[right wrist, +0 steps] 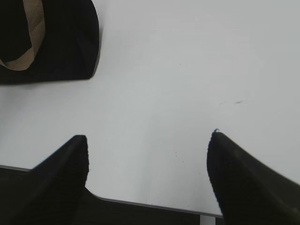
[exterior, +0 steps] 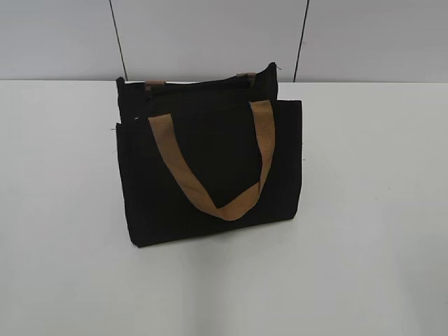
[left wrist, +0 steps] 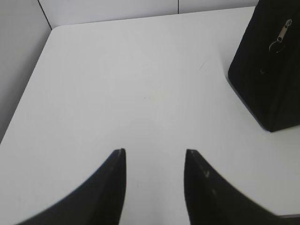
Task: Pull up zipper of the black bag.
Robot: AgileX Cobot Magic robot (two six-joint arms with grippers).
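Observation:
The black bag (exterior: 210, 168) stands upright in the middle of the white table, with a tan handle (exterior: 231, 199) hanging down its front. Its zipper line runs along the top edge (exterior: 199, 84). The left wrist view shows the bag's end (left wrist: 269, 70) at the upper right, with the silvery zipper pull tab (left wrist: 282, 33) hanging there. My left gripper (left wrist: 154, 152) is open and empty over bare table, well short of the bag. My right gripper (right wrist: 147, 136) is open wide and empty; the bag's corner (right wrist: 65, 42) lies at its upper left. Neither gripper shows in the exterior view.
The white table (exterior: 364, 210) ends at a grey panelled wall (exterior: 210, 35) behind the bag. In the left wrist view the table's left edge and rounded far corner (left wrist: 49, 33) show. The table's near edge (right wrist: 154, 204) shows under my right gripper.

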